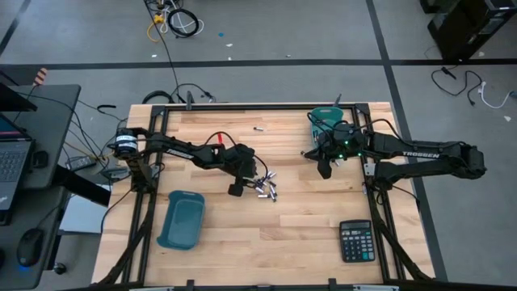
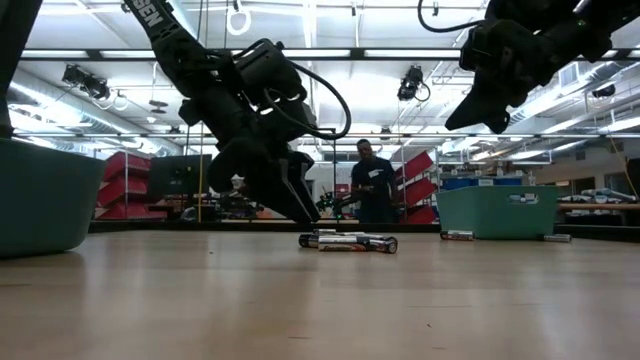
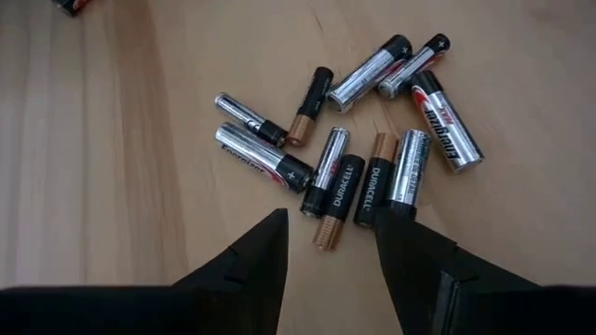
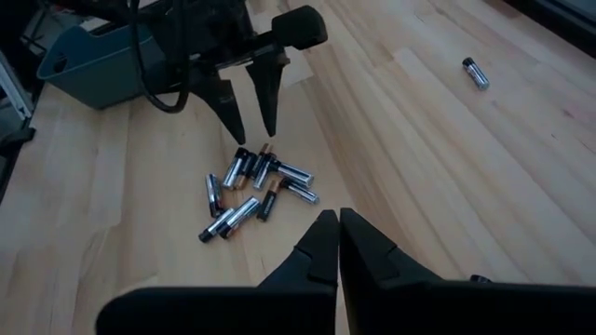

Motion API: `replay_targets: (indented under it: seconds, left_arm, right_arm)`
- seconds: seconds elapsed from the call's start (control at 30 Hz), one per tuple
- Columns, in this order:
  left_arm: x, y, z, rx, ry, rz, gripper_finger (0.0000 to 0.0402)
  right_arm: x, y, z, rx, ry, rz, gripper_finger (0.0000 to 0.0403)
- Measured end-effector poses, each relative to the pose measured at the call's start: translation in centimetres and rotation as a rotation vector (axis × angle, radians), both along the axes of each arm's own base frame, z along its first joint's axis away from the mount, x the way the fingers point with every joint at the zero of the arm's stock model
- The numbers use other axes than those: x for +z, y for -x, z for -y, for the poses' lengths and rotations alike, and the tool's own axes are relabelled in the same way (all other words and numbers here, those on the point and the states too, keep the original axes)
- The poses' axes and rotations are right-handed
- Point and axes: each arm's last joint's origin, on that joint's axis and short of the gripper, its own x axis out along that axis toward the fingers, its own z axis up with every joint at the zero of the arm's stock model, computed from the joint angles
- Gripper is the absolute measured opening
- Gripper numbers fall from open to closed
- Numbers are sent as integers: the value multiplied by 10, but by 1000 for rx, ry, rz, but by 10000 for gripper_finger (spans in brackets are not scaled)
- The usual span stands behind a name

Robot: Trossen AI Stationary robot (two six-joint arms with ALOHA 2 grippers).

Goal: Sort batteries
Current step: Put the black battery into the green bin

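Note:
Several small silver and black batteries (image 3: 349, 158) lie in a loose pile on the wooden table (image 1: 242, 242), near its middle (image 1: 265, 191). My left gripper (image 3: 331, 233) hangs open just above the pile's left side, slanting down. Its fingertips stand either side of a black and copper battery (image 3: 337, 200) without touching it. The low view shows the left gripper (image 2: 292, 205) close over the pile (image 2: 348, 241). My right gripper (image 4: 333, 233) is shut and holds nothing. It waits high over the table's far right part (image 1: 325, 168). One battery (image 1: 258, 128) lies alone near the far edge.
A teal bin (image 1: 182, 220) stands at the near left of the table. Another teal bin (image 1: 325, 120) stands at the far right, partly under my right arm. A black calculator (image 1: 356, 241) lies at the near right. A person (image 2: 372, 185) stands in the room beyond the table.

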Motion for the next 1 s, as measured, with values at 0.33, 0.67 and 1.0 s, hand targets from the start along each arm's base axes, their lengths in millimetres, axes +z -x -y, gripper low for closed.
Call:
replay_targets:
  seconds: [0.33, 0.67, 1.0]
  left_arm:
    - [-1, -1, 0, 11, 10, 7, 163]
    - [-24, -5, 0, 58, 64, -49, 163]
    - [-24, -6, 0, 58, 62, -40, 163]
  right_arm:
    - [0, 0, 0, 4, 6, 0, 2]
    - [0, 0, 1, -11, 17, -2, 1]
    - [0, 0, 1, -17, 20, -4, 1]
